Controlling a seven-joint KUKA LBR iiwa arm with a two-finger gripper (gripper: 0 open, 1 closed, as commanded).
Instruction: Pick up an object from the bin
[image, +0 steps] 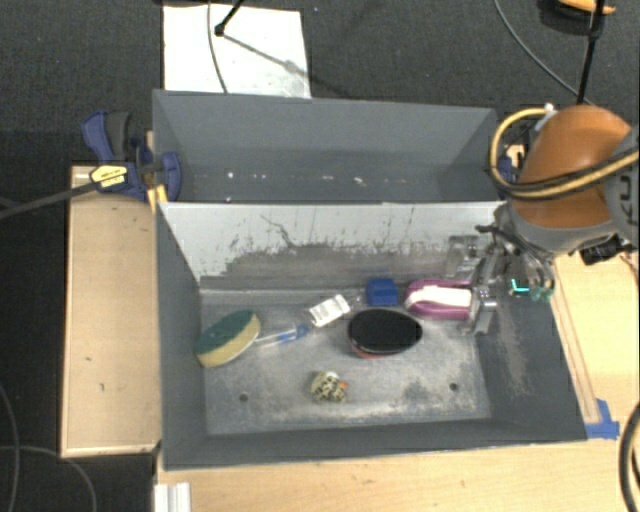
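My gripper (476, 292) hangs low at the right side of the bin, fingers apart, one toward the back and one toward the front. The right end of a pink and white oblong thing (437, 298) lies between them; I cannot tell whether they touch it. A small blue block (380, 291) sits just left of that thing. In front of the block lies a black oval disc with a red rim (384, 332).
Left of the disc lies a white-labelled tube with a blue tip (312, 319). A round green and yellow sponge (228, 337) rests at the bin's left. A small crumpled beige thing (328, 387) sits near the front. The arm's orange cover stands over the right wall.
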